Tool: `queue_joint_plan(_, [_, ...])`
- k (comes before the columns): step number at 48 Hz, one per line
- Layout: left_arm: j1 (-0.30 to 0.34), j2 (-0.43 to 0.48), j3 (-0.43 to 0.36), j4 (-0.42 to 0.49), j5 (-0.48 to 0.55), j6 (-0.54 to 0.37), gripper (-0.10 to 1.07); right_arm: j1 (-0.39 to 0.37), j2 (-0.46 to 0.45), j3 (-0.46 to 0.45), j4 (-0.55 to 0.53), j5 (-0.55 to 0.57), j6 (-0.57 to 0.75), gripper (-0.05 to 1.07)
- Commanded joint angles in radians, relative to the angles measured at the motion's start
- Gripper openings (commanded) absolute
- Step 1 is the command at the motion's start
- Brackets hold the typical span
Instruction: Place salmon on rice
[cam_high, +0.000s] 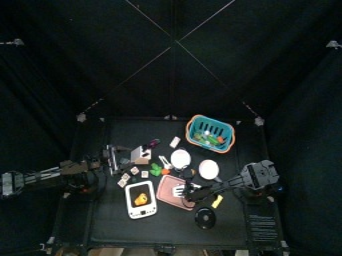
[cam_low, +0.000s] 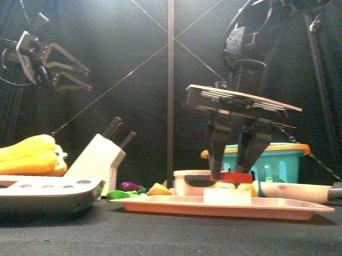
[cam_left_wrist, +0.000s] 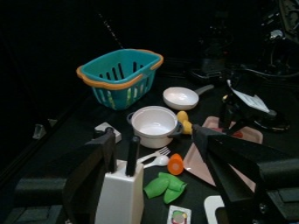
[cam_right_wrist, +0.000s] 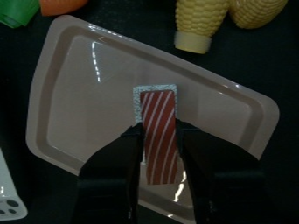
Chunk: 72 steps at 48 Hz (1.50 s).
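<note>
A red, white-striped salmon slice (cam_right_wrist: 158, 131) is held lengthwise just above a small white rice block (cam_right_wrist: 155, 89) in the middle of the pink tray (cam_right_wrist: 82, 70). My right gripper (cam_right_wrist: 159, 171) points straight down, with its jaws closed against both long sides of the salmon. In the front view the salmon (cam_low: 237, 179) sits between the jaw tips, a little above the rice (cam_low: 221, 196). My left gripper (cam_left_wrist: 156, 140) is open and empty. It is held high at the left (cam_low: 47, 65), away from the tray.
A teal basket (cam_high: 210, 130) stands at the back right. A white knife block (cam_low: 94, 160), a white cup (cam_left_wrist: 155, 122), a white bowl (cam_left_wrist: 181, 96), corn (cam_right_wrist: 222, 13) and small toy foods crowd the area around the tray. A yellow toy food (cam_low: 30, 155) lies on a white toy stove at the front left.
</note>
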Motion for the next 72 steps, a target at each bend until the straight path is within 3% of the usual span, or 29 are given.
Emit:
queue_joint_plan(1, [0.003, 0.003, -0.026, 0.002, -0.002, 0.000, 1.02, -0.002, -0.018, -0.025, -0.006, 0.009, -0.005, 0.65])
queue_joint_plan(30, [0.003, 0.003, -0.025, 0.002, -0.003, 0.000, 1.02, -0.002, -0.002, -0.040, -0.029, 0.011, -0.008, 0.66])
queue_joint_plan(53, [0.003, 0.003, -0.025, 0.002, -0.002, 0.000, 1.02, 0.000, 0.003, -0.041, -0.028, 0.011, -0.009, 0.83])
queue_joint_plan(72, [0.003, 0.003, -0.025, 0.002, -0.003, 0.000, 1.02, 0.008, -0.061, -0.044, -0.066, 0.057, -0.014, 0.82])
